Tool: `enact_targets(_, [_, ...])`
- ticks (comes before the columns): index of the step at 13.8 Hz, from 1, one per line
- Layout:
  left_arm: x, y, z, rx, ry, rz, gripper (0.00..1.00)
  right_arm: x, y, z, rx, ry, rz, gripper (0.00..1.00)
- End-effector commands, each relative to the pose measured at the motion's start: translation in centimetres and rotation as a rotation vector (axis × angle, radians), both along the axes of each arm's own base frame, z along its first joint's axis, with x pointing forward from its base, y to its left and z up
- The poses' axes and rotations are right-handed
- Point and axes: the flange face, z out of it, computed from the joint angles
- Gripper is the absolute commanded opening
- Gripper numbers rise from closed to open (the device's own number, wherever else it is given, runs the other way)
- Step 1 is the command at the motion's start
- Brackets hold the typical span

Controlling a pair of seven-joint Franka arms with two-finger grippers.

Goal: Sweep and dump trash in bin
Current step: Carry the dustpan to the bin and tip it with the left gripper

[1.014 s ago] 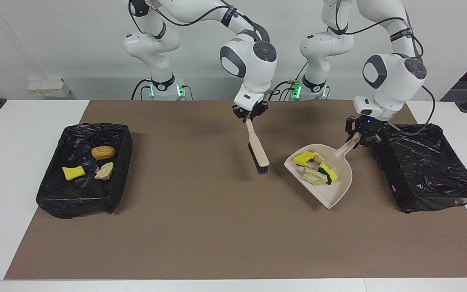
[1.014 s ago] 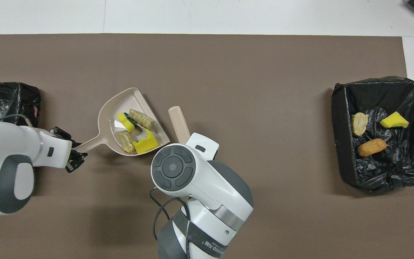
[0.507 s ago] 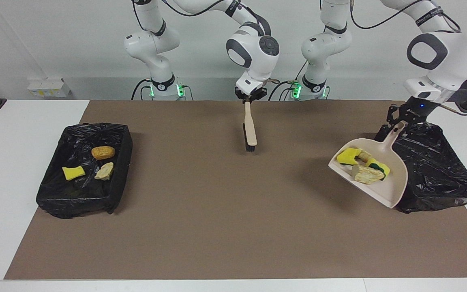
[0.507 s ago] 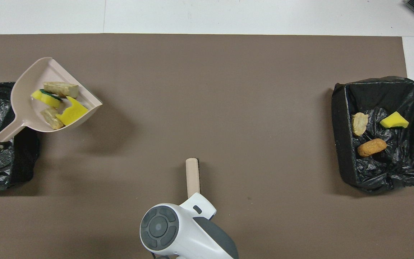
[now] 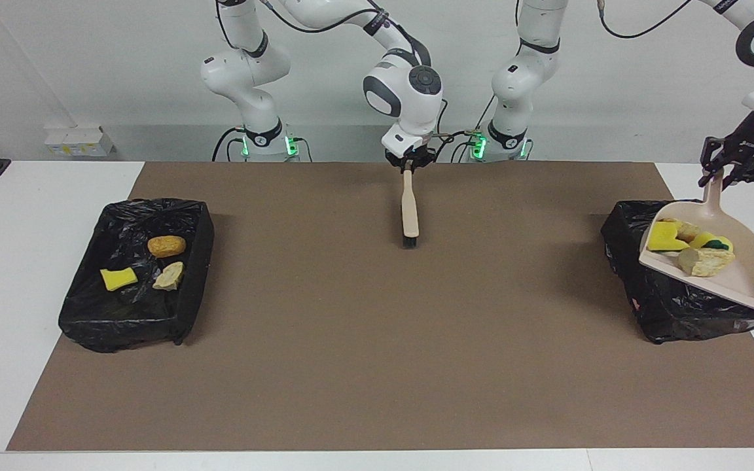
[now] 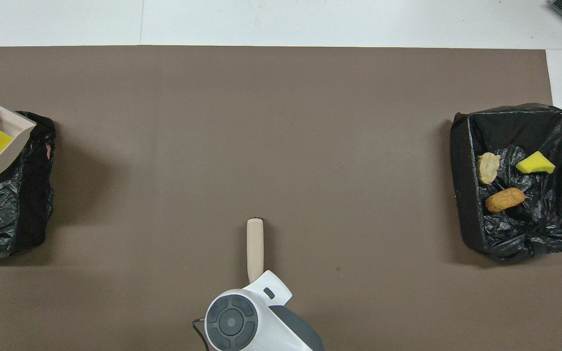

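Note:
My left gripper (image 5: 729, 167) is shut on the handle of the beige dustpan (image 5: 753, 275) and holds it in the air over the black-lined bin (image 5: 671, 307) at the left arm's end. The pan holds several scraps of trash: a yellow sponge chunk (image 5: 662, 237), a beige lump (image 5: 704, 261) and others. In the overhead view the pan (image 6: 15, 127) is cut off at the edge over that bin (image 6: 12, 209), and the left gripper is out of view. My right gripper (image 5: 408, 167) is shut on the brush (image 5: 410, 212), bristles down over the mat's middle, near the robots.
A second black-lined bin (image 5: 122, 330) at the right arm's end holds three scraps: a yellow sponge (image 5: 118, 278), a beige lump (image 5: 169, 276) and a golden-brown piece (image 5: 166, 246). It also shows in the overhead view (image 6: 520, 243). A brown mat (image 5: 377, 360) covers the table.
The left arm lifted the loaded dustpan off the mat and carried it toward its own end, over the bin. The right arm pulled the brush back toward the robots.

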Motion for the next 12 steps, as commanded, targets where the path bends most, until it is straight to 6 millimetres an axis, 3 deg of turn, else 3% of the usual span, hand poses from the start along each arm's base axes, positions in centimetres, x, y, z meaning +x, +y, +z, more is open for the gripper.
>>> enact_targets(1, [-0.7,2.7,0.7,0.052,0.054,0.011,0.0,0.0,-0.4,-0.4,0.029,-0.005,-0.032,0.0])
enact_targets(2, [-1.1,3.4,0.7,0.098,0.086,0.005,0.0,0.0,-0.4,-0.5,0.029,-0.002,-0.036,0.06])
enact_targets(3, [-1.3,3.8,1.0,0.146,0.113,0.002,0.0,0.2,-0.5,-0.6,0.03,0.002,-0.034,0.2])
enact_targets(6, [-1.5,4.6,0.9,0.304,0.227,-0.014,0.0,0.6,-0.5,-0.7,0.027,0.01,-0.034,0.36])
enact_targets(7, [-1.4,4.4,1.0,0.364,0.269,-0.024,0.0,0.9,-0.2,-0.1,0.027,0.013,-0.034,0.38])
enact_targets(8, [-1.0,3.9,1.1,0.411,0.304,-0.039,0.0,1.1,0.0,0.4,0.018,0.023,-0.032,0.58])
enact_targets(10, [-0.6,3.7,1.3,0.471,0.337,-0.065,0.0,2.1,0.0,1.7,0.026,0.003,-0.049,0.68])
enact_targets(11, [0.1,3.0,1.4,0.496,0.343,-0.09,0.0,2.8,-0.7,3.0,0.036,-0.019,-0.054,0.86])
enact_targets(12, [0.8,2.3,1.5,0.505,0.344,-0.11,0.0,4.3,-2.3,4.8,0.045,-0.048,-0.084,0.89])
